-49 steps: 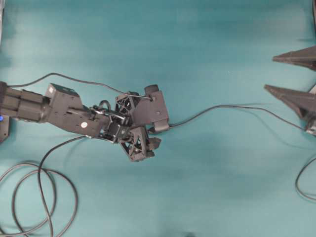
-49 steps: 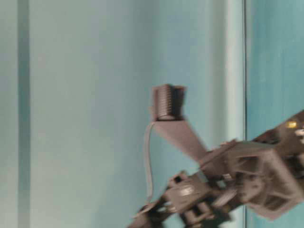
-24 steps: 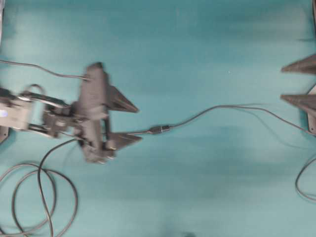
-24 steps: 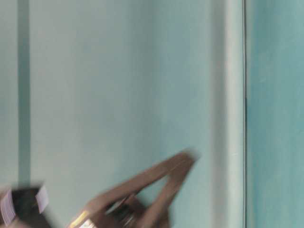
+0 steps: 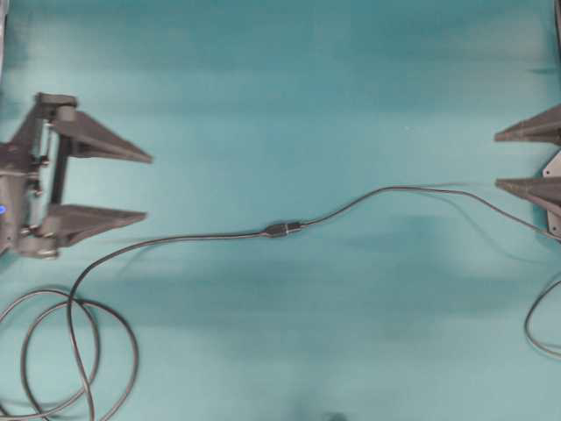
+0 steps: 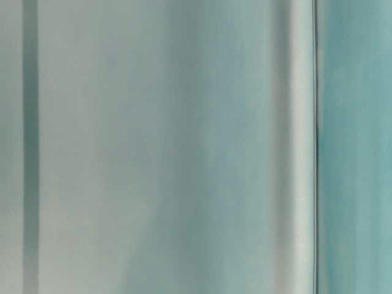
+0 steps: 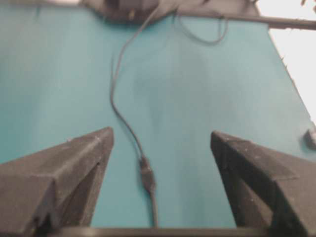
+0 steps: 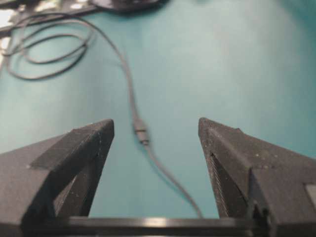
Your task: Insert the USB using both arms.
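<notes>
USB plug [image 5: 283, 230]: seated in its socket mid-cable, flat on the teal table [image 5: 351, 88], well ahead of both pincers. Left pincer [image 5: 146, 186]: a second ago directly over the joint, now withdrawn to the left edge, spread wide, empty. Right pincer [image 5: 496, 160]: spread wide, empty, barely shifted.

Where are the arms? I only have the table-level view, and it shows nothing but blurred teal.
Observer: In the overhead view the left gripper sits at the left edge, open and empty.
Operator: And the right?
Observer: The right gripper is at the right edge, also open and empty.
Operator: The USB?
Observer: The USB lies mid-table, appearing joined in line with the looped cable, apart from both grippers.
</notes>
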